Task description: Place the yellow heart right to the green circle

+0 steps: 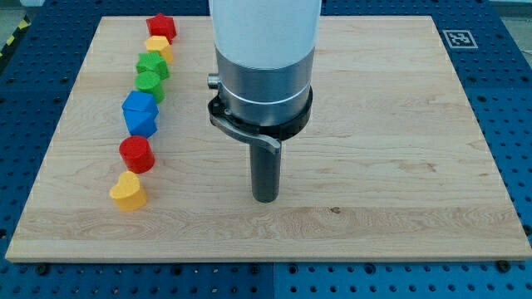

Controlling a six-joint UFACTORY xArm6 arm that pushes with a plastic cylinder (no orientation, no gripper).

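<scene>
The yellow heart (128, 192) lies at the lower left of the wooden board (399, 124), at the bottom of a curved column of blocks. The green circle (150, 84) sits higher in that column, just below a green star-like block (154, 65). My tip (265, 198) rests on the board near the middle, well to the right of the yellow heart and below and to the right of the green circle. It touches no block.
The column also holds a red star-like block (161, 26) at the top, a yellow block (158, 46) under it, two blue blocks (140, 114) close together, and a red cylinder (136, 154) just above the yellow heart. A blue pegboard (507, 100) surrounds the board.
</scene>
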